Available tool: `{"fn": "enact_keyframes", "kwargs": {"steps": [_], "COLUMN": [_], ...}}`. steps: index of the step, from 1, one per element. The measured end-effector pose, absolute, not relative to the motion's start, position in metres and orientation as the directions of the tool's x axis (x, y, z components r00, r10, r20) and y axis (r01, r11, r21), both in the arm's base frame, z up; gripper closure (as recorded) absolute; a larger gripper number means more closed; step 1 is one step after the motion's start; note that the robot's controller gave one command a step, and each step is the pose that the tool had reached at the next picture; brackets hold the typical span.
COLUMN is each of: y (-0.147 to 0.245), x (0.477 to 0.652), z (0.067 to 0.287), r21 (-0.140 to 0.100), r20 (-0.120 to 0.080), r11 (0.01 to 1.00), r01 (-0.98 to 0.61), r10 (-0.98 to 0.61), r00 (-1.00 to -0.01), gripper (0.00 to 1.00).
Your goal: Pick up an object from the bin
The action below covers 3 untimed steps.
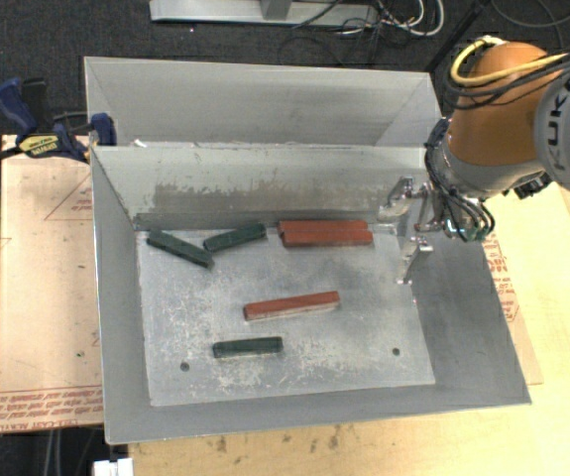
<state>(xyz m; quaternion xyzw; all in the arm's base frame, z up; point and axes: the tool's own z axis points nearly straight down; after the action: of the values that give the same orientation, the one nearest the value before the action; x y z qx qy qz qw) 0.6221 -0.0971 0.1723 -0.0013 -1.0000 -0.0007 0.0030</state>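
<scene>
Nothing looks picked yet. The gripper (pixel 408 254) hangs by the bin's (pixel 265 117) right wall, just beside the red block (pixel 326 233). I cannot tell whether it is open or closed.

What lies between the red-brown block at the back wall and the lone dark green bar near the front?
A slimmer red-brown bar, lying aslant on the bin floor, as the camera view shows.

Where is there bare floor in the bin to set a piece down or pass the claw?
Widest bare floor: front right, bordered by the lower red-brown bar, the lone green bar and the claw. Also front left, below the two green bars. Crowded along the back wall, where those bars and the red-brown block line up.
</scene>
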Motion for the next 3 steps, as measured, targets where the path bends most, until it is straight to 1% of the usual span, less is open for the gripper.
{"fn": "enact_keyframes", "kwargs": {"steps": [1, 2, 3], "y": [-0.097, -0.089, -0.062], "x": [0.624, 0.633, 0.629], "z": [0.177, 0.162, 0.106], "r21": [0.000, -0.004, 0.001], "r20": [-0.002, -0.014, -0.003], "r11": [1.000, 1.000, 0.999], "r01": [0.001, 0.008, -0.051], "r10": [0.001, 0.008, -0.051], "r00": [-1.000, -1.000, -0.999], "gripper": [0.00, 0.00, 0.00]}}
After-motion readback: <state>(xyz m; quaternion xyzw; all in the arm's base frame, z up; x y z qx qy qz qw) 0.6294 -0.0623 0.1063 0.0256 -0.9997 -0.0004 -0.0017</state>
